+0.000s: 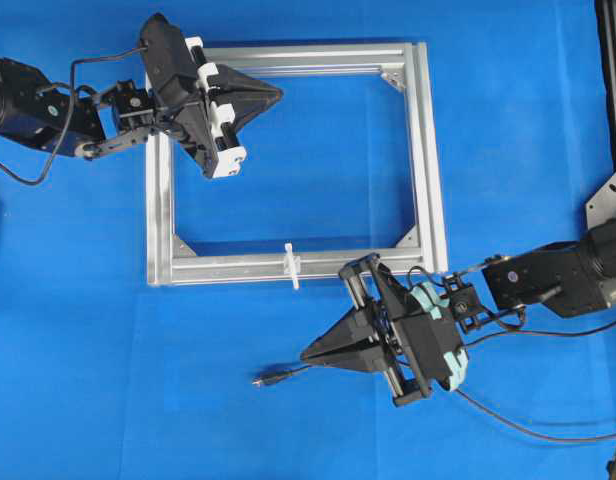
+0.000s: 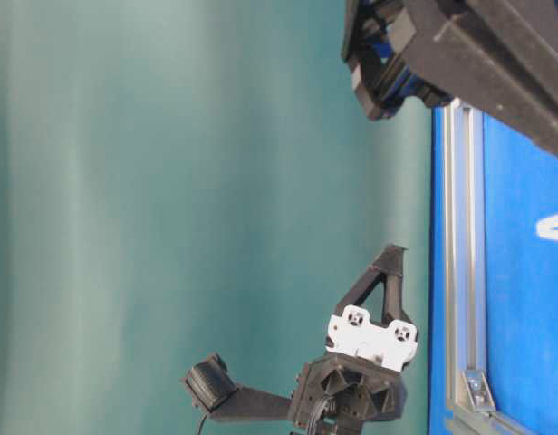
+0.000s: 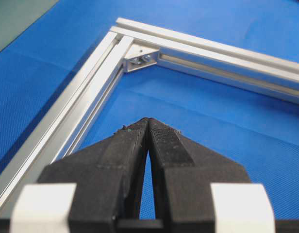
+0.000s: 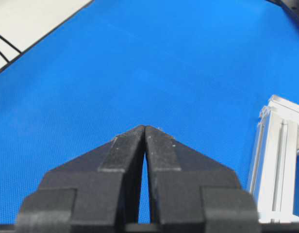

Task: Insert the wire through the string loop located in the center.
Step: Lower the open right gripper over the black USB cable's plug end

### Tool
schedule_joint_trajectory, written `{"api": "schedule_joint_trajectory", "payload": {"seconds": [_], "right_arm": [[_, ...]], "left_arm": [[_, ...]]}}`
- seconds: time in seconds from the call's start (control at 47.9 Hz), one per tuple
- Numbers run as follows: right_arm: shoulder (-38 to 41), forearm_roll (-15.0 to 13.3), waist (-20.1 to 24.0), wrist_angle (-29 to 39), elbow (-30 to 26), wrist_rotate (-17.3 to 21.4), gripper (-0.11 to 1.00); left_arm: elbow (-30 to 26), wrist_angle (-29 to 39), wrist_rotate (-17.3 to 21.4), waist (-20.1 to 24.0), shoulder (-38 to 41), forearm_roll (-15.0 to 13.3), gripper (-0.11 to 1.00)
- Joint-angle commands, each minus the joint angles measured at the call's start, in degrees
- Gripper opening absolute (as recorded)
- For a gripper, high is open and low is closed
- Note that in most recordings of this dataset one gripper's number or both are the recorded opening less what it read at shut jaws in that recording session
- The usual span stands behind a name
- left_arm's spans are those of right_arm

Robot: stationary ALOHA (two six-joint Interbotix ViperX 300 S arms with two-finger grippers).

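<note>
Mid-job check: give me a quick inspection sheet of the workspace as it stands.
Surface: blue mat, no damage seen.
Job's things: wire lies loose on the mat, plug tip pointing left, not threaded; string loop on the near rail of the aluminium frame.
Clutter: nothing seen.
Grippers: left hand shut, empty, over the frame's far rail; right hand shut, empty, above the wire.
Cables: arm cables trail beside both arms.
Surroundings: plain teal backdrop in the table-level view.

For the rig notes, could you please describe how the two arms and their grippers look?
Both arms are black. The left gripper has wedge-shaped black fingers on white blocks; the right gripper has matching fingers, with pale teal pieces behind. Thin black cables trail from each arm.
</note>
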Motion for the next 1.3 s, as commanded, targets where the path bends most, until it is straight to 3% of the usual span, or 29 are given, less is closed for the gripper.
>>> {"api": "schedule_joint_trajectory", "payload": {"seconds": [0.0,0.125,0.668,0.815,1.086,1.274], "right_arm": [[-2.3,0.0,0.5,-0.2,-0.6,-0.2,0.00],[-3.0,-0.4,0.9,2.0,-1.0,-0.4,-0.05],[-4.0,-0.4,1.2,6.0,-1.7,3.2,-0.04],[-4.0,-0.1,1.2,6.4,-1.8,4.1,0.13],[-4.0,0.1,1.2,7.6,-2.1,4.4,0.88],[-4.0,0.2,1.2,8.6,-2.5,4.5,0.82]], "left_arm": [[-0.8,0.8,0.1,-0.3,-3.3,1.1,0.00],[-0.7,1.0,0.2,-0.3,-3.5,1.3,0.00],[0.6,1.1,-0.2,-0.6,-4.0,1.3,0.00],[0.6,1.1,-0.2,-0.6,-4.0,1.3,0.00],[0.6,1.1,-0.3,-0.6,-4.0,1.3,0.00],[0.6,1.1,-0.3,-0.6,-4.0,1.3,0.00]]}}
